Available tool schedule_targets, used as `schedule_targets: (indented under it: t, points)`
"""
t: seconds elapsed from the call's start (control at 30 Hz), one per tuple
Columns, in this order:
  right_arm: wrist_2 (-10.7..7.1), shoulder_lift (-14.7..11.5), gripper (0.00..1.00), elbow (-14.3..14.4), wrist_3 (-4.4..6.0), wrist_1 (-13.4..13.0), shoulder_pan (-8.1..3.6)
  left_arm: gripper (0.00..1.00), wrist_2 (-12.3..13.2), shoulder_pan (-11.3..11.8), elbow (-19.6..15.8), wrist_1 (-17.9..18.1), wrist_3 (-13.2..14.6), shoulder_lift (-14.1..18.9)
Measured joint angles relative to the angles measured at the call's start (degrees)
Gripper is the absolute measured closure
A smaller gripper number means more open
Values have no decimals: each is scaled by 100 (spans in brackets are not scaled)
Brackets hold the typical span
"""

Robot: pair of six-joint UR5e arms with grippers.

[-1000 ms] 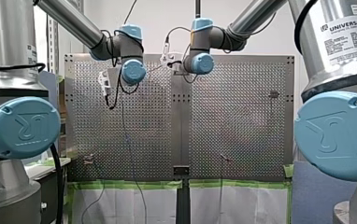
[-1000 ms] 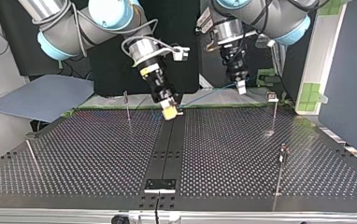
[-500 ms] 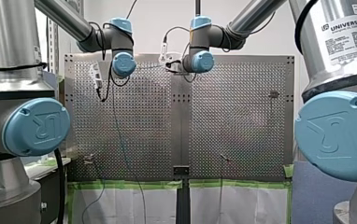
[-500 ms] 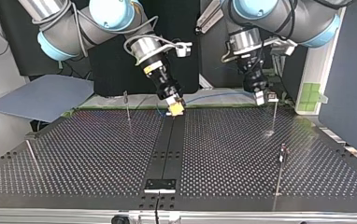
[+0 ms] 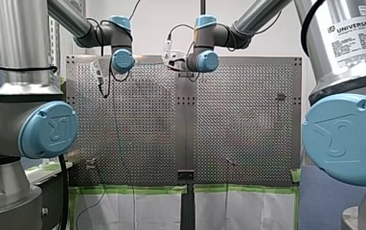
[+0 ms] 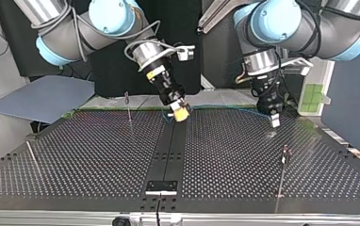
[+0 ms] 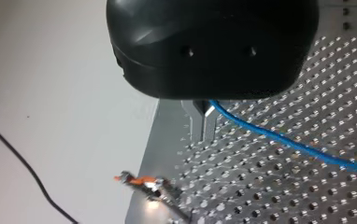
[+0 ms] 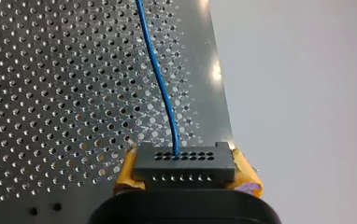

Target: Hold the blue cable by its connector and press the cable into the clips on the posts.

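1. Left wrist view: the black housing of my left hand (image 7: pixel 201 133) covers all but the tips of its metal fingers (image 7: pixel 191 123).
2. The thin blue cable (image 7: pixel 284 140) leaves those fingers toward 4 o'clock, and the frame's edge cuts it off.
3. Right wrist view: the dark grey rectangular connector (image 8: pixel 184 161) sits between the yellow pads (image 8: pixel 126 173) of my right hand (image 8: pixel 184 169).
4. Front view: both hands are too small to read, and the cable cannot be traced.

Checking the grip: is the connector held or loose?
Held: my right gripper clamps the connector between its yellow pads; the blue cable leaves it.
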Motion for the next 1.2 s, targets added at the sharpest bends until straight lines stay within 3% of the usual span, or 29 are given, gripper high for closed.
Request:
schedule_targets:
  t: [0.7, 1.2]
  points:
    - [-72, 501, 98, -916, 26, 137, 140, 100, 445, 989, 158, -67, -105, -1]
    - [-74, 711, 98, -1337, 78, 185, 222, 100, 787, 1257, 456, -105, -118, -60]
